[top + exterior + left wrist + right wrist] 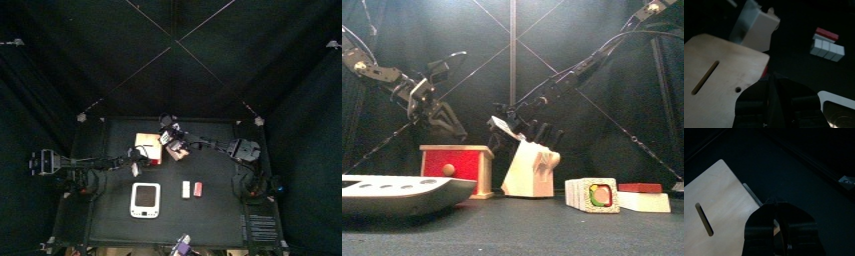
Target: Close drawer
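The tan drawer unit stands at the table's left with its red front and knob facing the front camera. Its slotted tan top fills the left wrist view, and it lies mid-table in the top view. A pale pinkish-white box part stands tilted just right of it. My left gripper hangs shut just above the unit. My right gripper is shut over the drawer unit, its tips at the edge of a slotted tan panel. I cannot tell how far the drawer stands out.
A flat white device with a dark centre lies near the front edge. Small red-and-white blocks lie at the front right. Black curtains close in all sides.
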You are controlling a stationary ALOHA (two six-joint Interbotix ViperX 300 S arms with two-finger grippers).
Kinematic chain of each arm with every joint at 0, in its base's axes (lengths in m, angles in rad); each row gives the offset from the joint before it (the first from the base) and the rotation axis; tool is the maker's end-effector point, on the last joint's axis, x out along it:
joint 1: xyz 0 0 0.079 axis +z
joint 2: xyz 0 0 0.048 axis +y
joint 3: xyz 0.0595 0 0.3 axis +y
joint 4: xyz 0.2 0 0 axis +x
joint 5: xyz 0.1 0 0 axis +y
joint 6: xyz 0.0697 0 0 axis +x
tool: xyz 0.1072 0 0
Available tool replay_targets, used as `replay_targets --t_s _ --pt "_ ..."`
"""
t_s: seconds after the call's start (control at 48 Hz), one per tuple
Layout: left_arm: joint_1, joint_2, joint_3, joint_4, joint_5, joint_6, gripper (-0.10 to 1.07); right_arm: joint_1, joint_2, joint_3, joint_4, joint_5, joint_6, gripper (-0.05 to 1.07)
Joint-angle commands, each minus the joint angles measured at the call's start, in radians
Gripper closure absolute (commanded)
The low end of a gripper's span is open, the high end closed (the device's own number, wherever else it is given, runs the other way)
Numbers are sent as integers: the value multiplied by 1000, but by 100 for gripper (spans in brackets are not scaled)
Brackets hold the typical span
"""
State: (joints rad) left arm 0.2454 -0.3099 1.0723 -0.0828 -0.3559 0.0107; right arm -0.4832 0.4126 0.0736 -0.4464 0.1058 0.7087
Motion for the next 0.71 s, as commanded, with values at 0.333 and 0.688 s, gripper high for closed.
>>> replay_targets --t_s 0.333,0.688 --pt "-12 -179 41 23 -5 2 39 -2 -91 -18 0 -2 0 66" --pt "-32 -210 66 40 -49 3 39 5 -149 -8 5 -11 3 66"
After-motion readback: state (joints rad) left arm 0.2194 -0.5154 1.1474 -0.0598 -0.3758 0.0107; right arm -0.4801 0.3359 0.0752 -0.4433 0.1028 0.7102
